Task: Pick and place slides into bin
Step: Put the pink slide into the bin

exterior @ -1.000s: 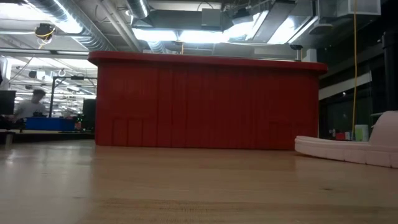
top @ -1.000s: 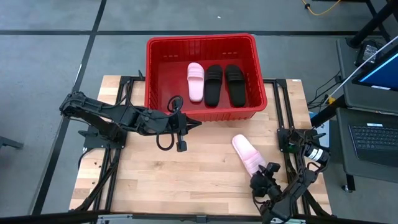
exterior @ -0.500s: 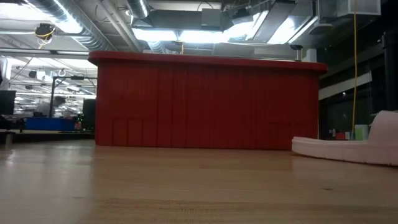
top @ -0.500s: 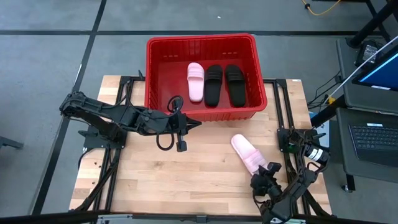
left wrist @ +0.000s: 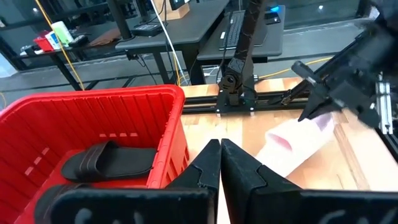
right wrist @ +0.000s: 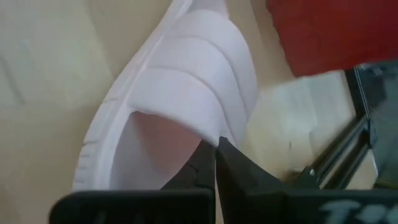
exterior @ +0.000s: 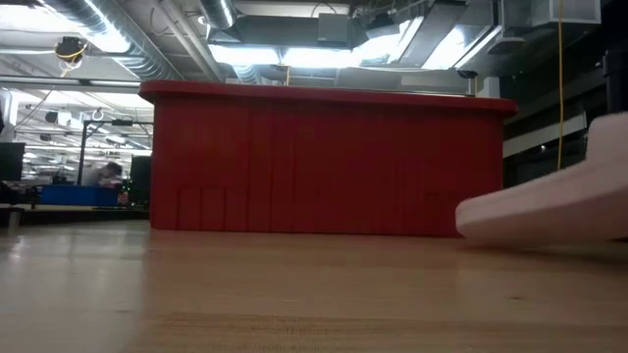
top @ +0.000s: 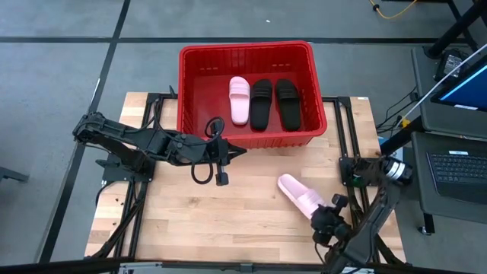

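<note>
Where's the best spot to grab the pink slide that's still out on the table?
Probably the ribbed strap at its toe-side opening, coming from the table's front right corner. The pink slide lies with that opening facing the corner, and the strap arches above the sole, leaving a thin edge to pinch. The right hand is already shut on that strap edge, with the toe end lifted off the table.

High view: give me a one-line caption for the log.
Right gripper grips the last pink slide; three slides sit in the red bin.

Three ribbed-strap slide sandals [top: 261,101] lie side by side in the large red plastic basket [top: 190,84] at the table's far edge; a fourth pale pink sandal [top: 298,195] sits in front of it, toward the right.
</note>
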